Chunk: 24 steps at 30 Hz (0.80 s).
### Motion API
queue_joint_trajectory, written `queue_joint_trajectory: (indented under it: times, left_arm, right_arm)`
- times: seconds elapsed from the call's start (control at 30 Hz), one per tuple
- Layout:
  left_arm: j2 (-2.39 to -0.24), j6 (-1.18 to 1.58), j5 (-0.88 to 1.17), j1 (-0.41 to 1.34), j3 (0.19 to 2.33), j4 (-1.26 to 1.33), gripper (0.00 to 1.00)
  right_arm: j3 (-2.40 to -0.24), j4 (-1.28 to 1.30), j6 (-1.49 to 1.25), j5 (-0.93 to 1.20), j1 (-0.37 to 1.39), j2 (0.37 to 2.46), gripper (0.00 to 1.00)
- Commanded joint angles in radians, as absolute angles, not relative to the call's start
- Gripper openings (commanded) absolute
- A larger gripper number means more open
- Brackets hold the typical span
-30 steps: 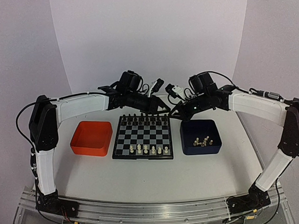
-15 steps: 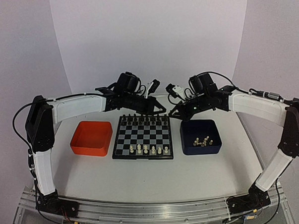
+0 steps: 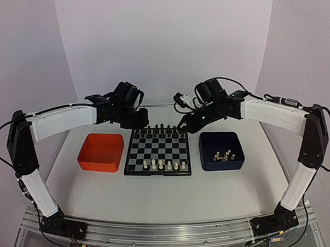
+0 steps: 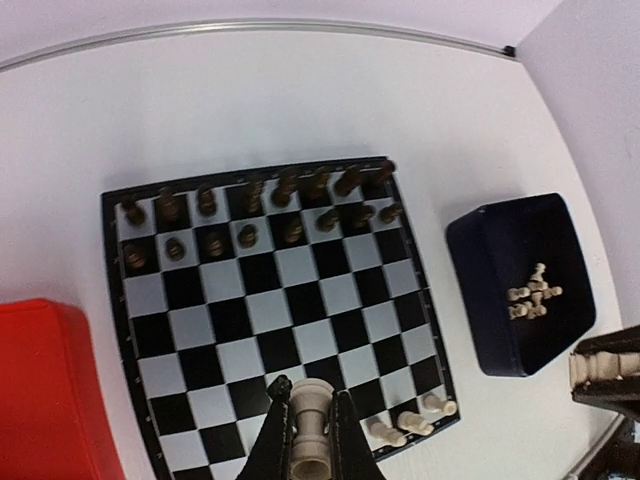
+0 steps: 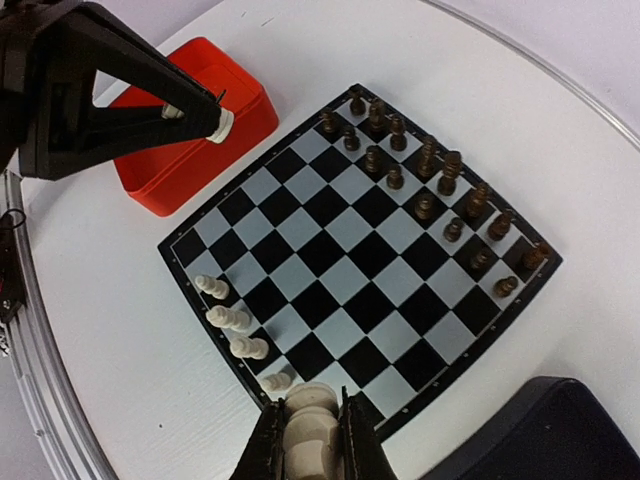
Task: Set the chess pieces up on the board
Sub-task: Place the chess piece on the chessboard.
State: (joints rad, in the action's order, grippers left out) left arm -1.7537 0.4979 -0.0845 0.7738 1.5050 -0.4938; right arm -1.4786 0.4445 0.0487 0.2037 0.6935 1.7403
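The board [image 3: 157, 148] lies mid-table, with black pieces [image 3: 157, 130] on its far two rows and several cream-white chess pieces [image 3: 164, 165] along its near row. My left gripper [image 3: 137, 117] hangs over the board's far left corner. In the left wrist view it [image 4: 312, 390] is shut on a cream rook [image 4: 310, 435] above the board [image 4: 290, 310]. My right gripper [image 3: 182, 122] hangs over the far right corner. In the right wrist view it [image 5: 310, 405] is shut on a cream-white piece [image 5: 312, 432] above the board [image 5: 350, 270].
A dark blue tray [image 3: 221, 166] right of the board holds several loose cream pieces [image 3: 222, 155]. An orange tray [image 3: 101, 162] stands left of the board with nothing seen in it. White walls curve round the back.
My left gripper has swung left from the board's far right to its far left corner, having closed on its piece. My right gripper has shifted a little left.
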Motion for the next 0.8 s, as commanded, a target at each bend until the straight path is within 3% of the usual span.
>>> queue_joint_trajectory:
  times: [0.0,0.4,0.77]
  left_arm:
    - [-1.655,0.541,-0.199,0.736,1.421,-0.611,0.00]
    - [-1.428,0.546,-0.244,0.626,1.246,-0.734,0.00]
    - [-1.360,0.550,-0.312,0.603,1.209,-0.787,0.00]
  right_arm:
    - [-1.621,0.499,-0.057,0.155,0.788,1.871,0.00]
    - [-2.095,0.637,0.098,0.074,1.002,2.287,0.00]
    - [-2.225,0.710,0.301,0.009,1.018,2.439,0.01]
